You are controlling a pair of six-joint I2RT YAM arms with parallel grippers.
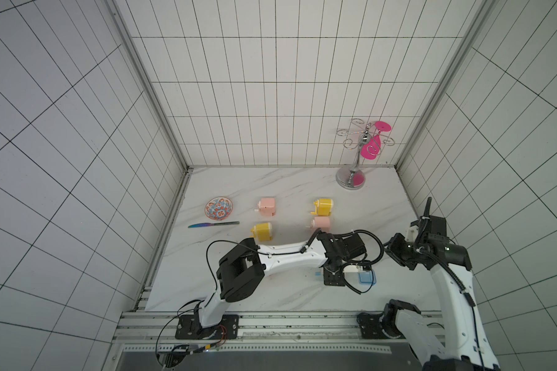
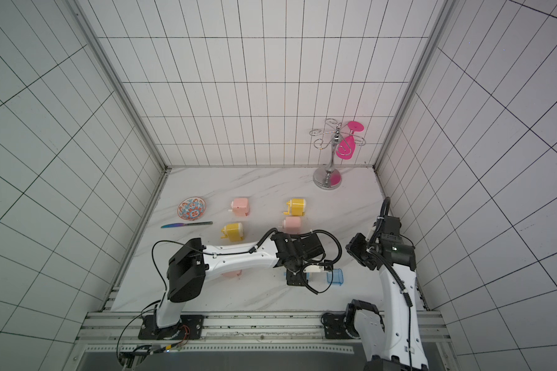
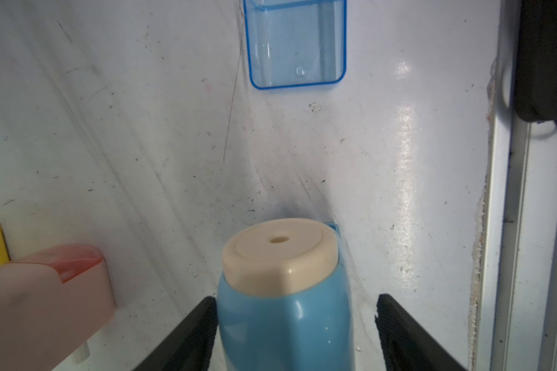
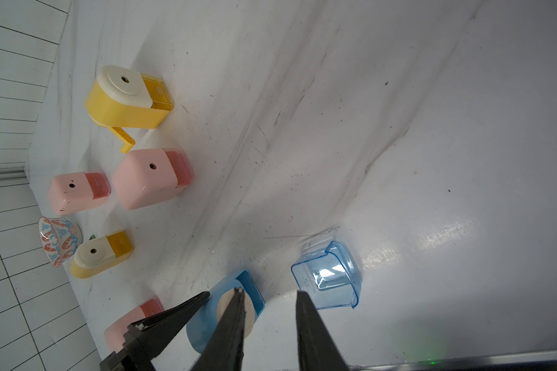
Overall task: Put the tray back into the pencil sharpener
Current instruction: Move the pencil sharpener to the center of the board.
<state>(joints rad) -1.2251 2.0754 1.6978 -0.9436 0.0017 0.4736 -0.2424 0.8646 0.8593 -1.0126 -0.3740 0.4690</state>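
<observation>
Blue sharpener [image 3: 283,314] beneath left arm [image 1: 290,257] in both top views; tray [image 3: 295,45] end off-frame

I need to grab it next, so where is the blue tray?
In both top views the blue tray lies on the table near the front right, just right of the blue pencil sharpener that the left end effector straddles.

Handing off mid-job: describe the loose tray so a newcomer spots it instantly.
On the marble table, look at the robot's end. There the left claw straddles a blue sharpener; the tray lies beside it, toward the right arm. It alone is a see-through blue open box, unlike the solid pink and yellow sharpeners.
</observation>
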